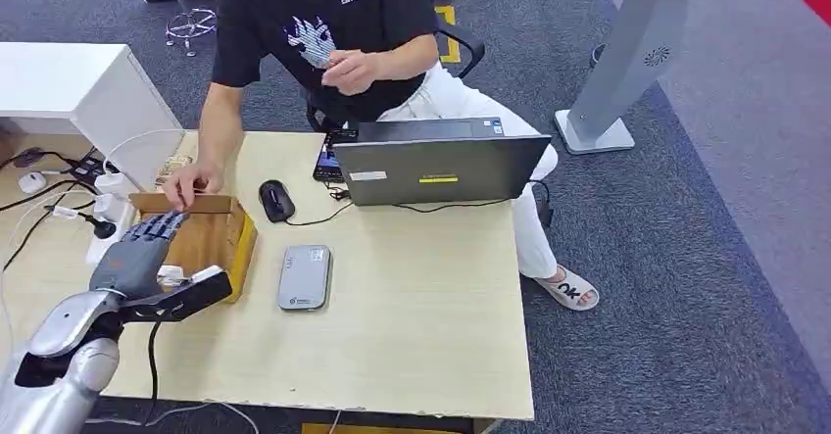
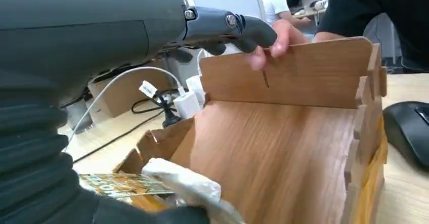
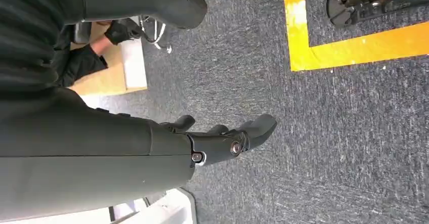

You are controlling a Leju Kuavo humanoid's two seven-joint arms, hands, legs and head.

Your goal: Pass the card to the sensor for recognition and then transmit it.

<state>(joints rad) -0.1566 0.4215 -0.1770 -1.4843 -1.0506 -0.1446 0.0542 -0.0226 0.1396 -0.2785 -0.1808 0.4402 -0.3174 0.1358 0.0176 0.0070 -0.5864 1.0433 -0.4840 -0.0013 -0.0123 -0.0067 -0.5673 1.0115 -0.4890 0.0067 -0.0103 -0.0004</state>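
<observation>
Wood shows at the left of the head view — a small wooden box (image 1: 211, 238) sits on the pale table (image 1: 412, 336), and the robot's left hand (image 1: 142, 248) reaches over it with its fingers stretched out and spread. Nothing is plainly in that hand. A person's hand (image 1: 186, 187) rests on the far wall of the box. Just beside the box lies a flat grey sensor (image 1: 303, 276), and past it are a black mouse (image 1: 276, 200) and a laptop (image 1: 436, 165). The card has not reached the sensor, so I judge the task is near its start: the pick-up, the scan and the handing over are all left to do. The arm hides the near end of the box here.

In the left wrist view the fingers of the left hand (image 2: 222, 29) hang apart above the box, touching no card. At the near end of the box sits something flat with print on it (image 2: 121, 183), next to a white crumpled bit. That may be the card, but it is half hidden and I cannot be sure.

The right wrist view shows the right hand (image 3: 222, 140) hanging over grey carpet (image 3: 329, 148) with a yellow floor line (image 3: 354, 47). Its fingers are loose and apart — it holds nothing. The table shows as a small corner, far off.
</observation>
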